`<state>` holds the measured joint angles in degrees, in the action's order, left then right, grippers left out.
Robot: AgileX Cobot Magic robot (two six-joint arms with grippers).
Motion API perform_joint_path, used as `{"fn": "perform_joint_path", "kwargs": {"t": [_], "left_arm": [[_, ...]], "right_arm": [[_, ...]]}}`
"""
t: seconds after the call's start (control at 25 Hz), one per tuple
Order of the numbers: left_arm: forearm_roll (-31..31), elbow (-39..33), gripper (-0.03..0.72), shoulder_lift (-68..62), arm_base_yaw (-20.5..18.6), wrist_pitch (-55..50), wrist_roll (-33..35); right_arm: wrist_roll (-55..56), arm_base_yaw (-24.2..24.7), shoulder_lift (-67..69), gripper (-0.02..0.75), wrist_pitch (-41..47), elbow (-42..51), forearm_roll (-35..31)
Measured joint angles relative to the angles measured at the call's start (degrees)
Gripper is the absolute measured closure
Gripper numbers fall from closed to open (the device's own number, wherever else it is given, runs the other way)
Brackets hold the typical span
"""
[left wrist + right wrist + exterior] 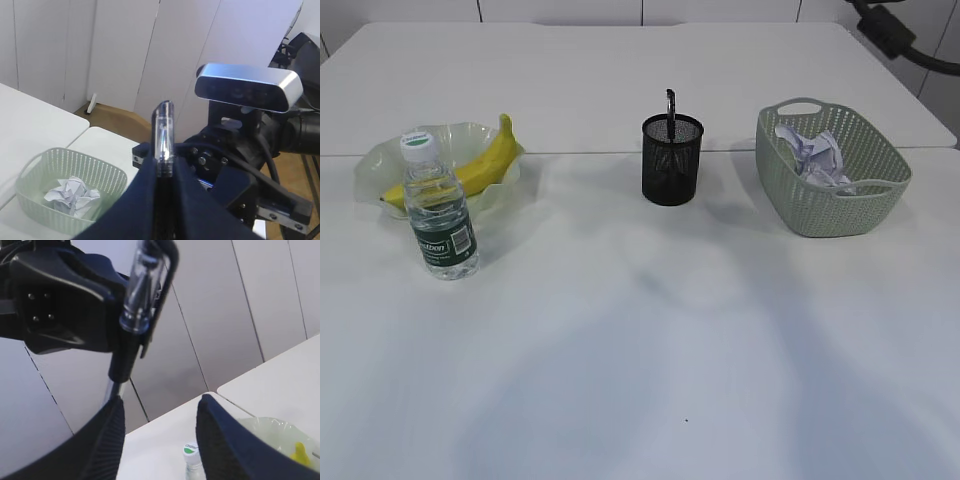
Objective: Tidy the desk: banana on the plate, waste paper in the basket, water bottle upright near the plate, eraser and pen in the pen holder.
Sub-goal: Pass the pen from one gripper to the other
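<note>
Yellow banana (470,168) lies on the pale plate (380,165) at the left of the exterior view, soft and easily bruised, best lifted at mid-body. The water bottle (438,208) stands upright just in front of the plate; its smooth, round wall wants a grip around the labelled middle. Crumpled waste paper (815,155) sits in the green basket (835,190) at right, light and crushable. A pen (671,103) pokes up from the black mesh pen holder (672,160) at centre; I cannot see the eraser.

Only a dark part of one of my arms shows in the exterior view, at the top right corner. The left wrist view shows my left fingers (162,200) pressed together at lower centre with a thin, pen-like thing between them, the basket and paper at lower left. The right wrist view shows my right fingers (160,440) standing apart and empty, the bottle cap and plate at lower right. With the pen-like thing still in my left gripper, I judge the tidying unfinished.
</note>
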<state>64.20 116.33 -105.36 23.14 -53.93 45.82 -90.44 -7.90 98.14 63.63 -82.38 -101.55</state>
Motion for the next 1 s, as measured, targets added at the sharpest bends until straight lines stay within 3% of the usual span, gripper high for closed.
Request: {"fn": "perform_joint_path", "kwargs": {"t": [0.2, 1.0], "left_arm": [[0.2, 0.0, 0.66, 0.0, 0.0, -0.1, 0.4], [1.4, 0.0, 0.66, 0.0, 0.0, -0.1, 1.1]], "right_arm": [[1.7, 0.0, 0.4, 0.384, 3.4, -1.3, 0.0], [2.9, -1.9, 0.6, 0.384, 3.9, -2.7, 0.1]]}}
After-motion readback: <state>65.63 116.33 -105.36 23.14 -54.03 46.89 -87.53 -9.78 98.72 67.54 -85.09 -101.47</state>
